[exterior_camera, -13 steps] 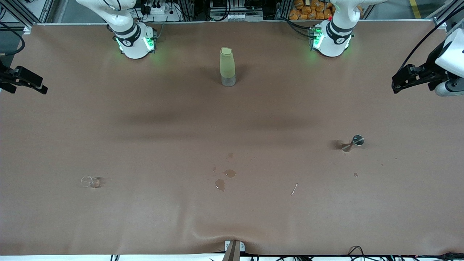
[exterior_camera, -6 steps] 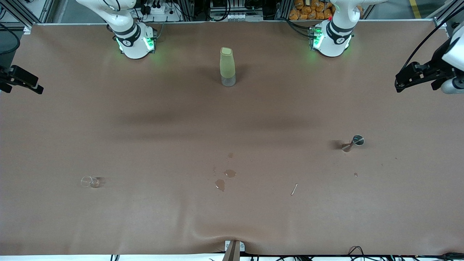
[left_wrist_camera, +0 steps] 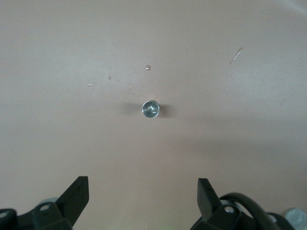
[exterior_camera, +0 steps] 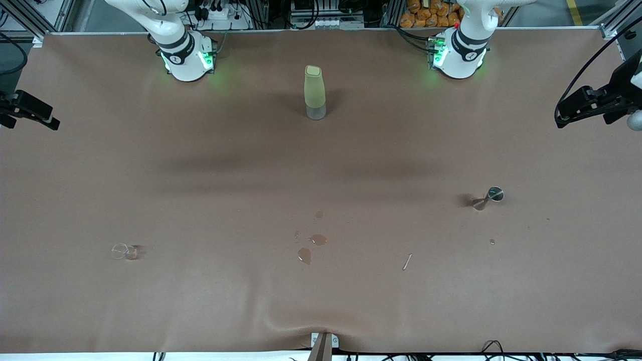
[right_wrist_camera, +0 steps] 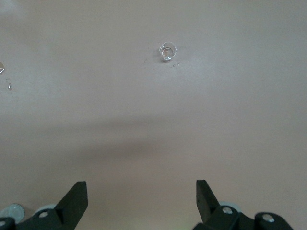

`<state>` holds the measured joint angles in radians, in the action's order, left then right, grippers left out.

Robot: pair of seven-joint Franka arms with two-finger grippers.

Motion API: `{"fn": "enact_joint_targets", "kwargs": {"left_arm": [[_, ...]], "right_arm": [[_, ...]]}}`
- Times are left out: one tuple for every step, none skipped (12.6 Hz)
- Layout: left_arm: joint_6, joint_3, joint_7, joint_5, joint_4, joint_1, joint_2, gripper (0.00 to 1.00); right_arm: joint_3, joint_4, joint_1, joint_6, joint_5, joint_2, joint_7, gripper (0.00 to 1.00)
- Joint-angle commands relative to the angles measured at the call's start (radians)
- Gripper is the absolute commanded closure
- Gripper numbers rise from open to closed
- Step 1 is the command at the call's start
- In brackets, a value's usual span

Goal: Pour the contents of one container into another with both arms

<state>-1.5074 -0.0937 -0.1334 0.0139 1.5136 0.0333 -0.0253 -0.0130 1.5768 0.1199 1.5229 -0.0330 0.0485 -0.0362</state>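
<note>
A small metal jigger (exterior_camera: 489, 197) stands on the brown table cover toward the left arm's end; from above it shows in the left wrist view (left_wrist_camera: 150, 109). A tiny clear glass (exterior_camera: 124, 251) stands toward the right arm's end, also in the right wrist view (right_wrist_camera: 167, 51). A tall pale green bottle (exterior_camera: 315, 93) with a clear base stands between the two arm bases. My left gripper (exterior_camera: 564, 114) (left_wrist_camera: 142, 191) hangs open and empty over its end of the table. My right gripper (exterior_camera: 47, 120) (right_wrist_camera: 141, 194) hangs open and empty over the edge at its end.
Small wet patches (exterior_camera: 311, 248) lie on the cover (exterior_camera: 200, 301) nearer the front camera than the bottle. A short thin stick (exterior_camera: 407, 261) and a droplet (exterior_camera: 492, 241) lie near the jigger. The cover bulges at the front edge above a bracket (exterior_camera: 323, 343).
Both grippers have drawn outward toward their own ends of the table, the left one farther. The bottle, jigger and glass have not moved.
</note>
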Motion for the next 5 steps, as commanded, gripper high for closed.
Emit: {"fn": "enact_joint_targets", "kwargs": {"left_arm": [[0.026, 0.009, 0.011, -0.012, -0.012, -0.009, -0.01, 0.0], [0.033, 0.009, 0.011, -0.011, -0.012, -0.01, -0.01, 0.0], [0.033, 0.009, 0.012, -0.002, -0.012, -0.009, -0.01, 0.0], [0.033, 0.009, 0.011, 0.0, -0.013, -0.01, -0.012, 0.0], [0.038, 0.009, 0.012, -0.003, -0.012, -0.01, -0.013, 0.0]], "right_arm": [[-0.018, -0.017, 0.023, -0.009, 0.01, -0.004, 0.002, 0.0], [-0.018, -0.017, 0.023, -0.01, 0.008, -0.004, 0.002, 0.0], [-0.018, -0.017, 0.023, -0.01, 0.01, -0.004, 0.002, 0.0], [-0.018, -0.017, 0.023, -0.009, 0.008, -0.004, 0.002, 0.0], [-0.018, -0.018, 0.024, -0.009, 0.008, -0.004, 0.002, 0.0]]}}
